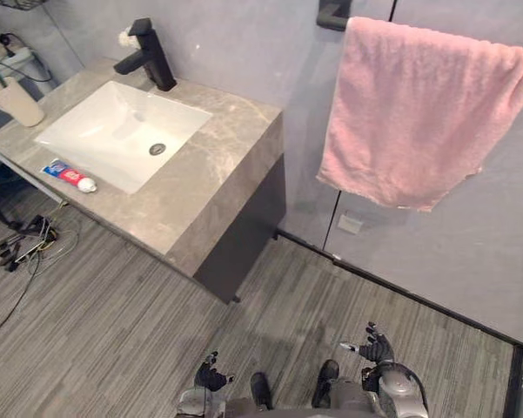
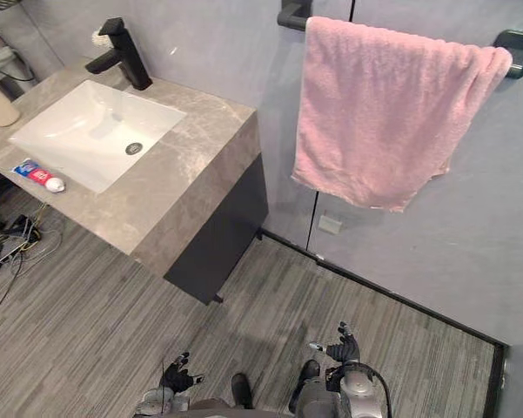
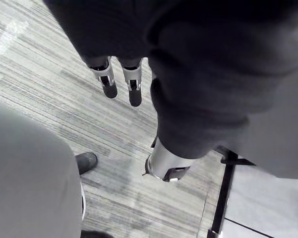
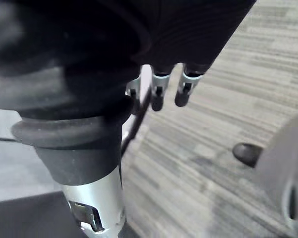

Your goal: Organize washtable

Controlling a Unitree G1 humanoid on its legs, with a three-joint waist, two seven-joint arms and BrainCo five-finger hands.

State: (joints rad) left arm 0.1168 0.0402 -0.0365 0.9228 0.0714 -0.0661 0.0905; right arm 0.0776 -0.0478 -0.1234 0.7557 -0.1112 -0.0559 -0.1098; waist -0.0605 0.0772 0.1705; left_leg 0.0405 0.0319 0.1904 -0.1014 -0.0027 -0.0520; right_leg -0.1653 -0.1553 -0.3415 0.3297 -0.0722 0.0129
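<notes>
- Bathroom corner: grey striped floor (image 1: 113,296), grey wall panels, washtable (image 1: 217,165) set against the wall on the left side.
- Nearest: left hand (image 1: 211,376) and right hand (image 1: 376,350) low over the floor, well apart from the counter. Both released, fingers (image 3: 109,82) loose and straight, nothing grasped. Reads as a start or rest pose, no reach begun.
- Toothpaste tube (image 1: 70,175) flat on the front strip of the counter, just beside the sink (image 1: 96,122) rim, cap end toward the right. Probably the stray item to put away.
- Basin bare apart from the drain.
- Beige cup (image 1: 16,100) upright at the far left corner of the counter. Likely the home for the tube, judging by the task.
- Black faucet (image 1: 152,57) behind the basin, spout over it.
- Farthest: pink towel (image 1: 418,113) draped over a black bar (image 1: 333,13) on the wall, hanging crooked, one side lower. Possibly needs straightening.
- Needed first: step closer, since the counter looks out of reach from here.
</notes>
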